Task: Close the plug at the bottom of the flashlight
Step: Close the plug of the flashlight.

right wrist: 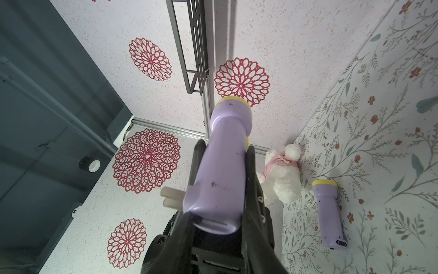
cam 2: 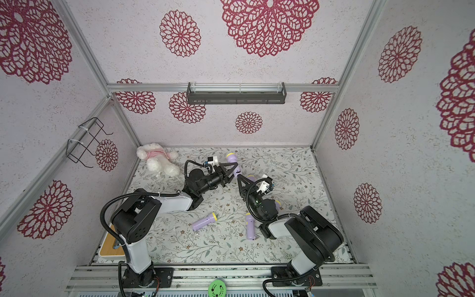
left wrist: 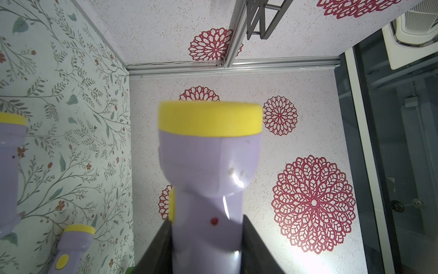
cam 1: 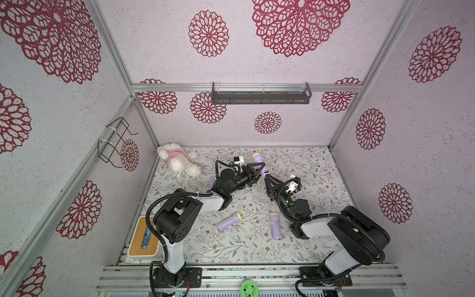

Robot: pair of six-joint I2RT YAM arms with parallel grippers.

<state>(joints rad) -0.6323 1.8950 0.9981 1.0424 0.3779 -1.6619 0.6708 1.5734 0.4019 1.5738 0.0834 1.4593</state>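
A lilac flashlight with a yellow head hangs in the air over the back middle of the mat in both top views. My left gripper is shut on its handle, and its fingers press both sides just below the red dot. From the lower right, my right gripper has its fingers part open at the flashlight's bottom end. The plug, two pale prongs, sticks out sideways at the bottom end beside one finger.
Several more lilac flashlights lie on the floral mat, two of them in front. A white plush toy lies at the back left. A wood-topped box stands at the front left. A black shelf hangs on the back wall.
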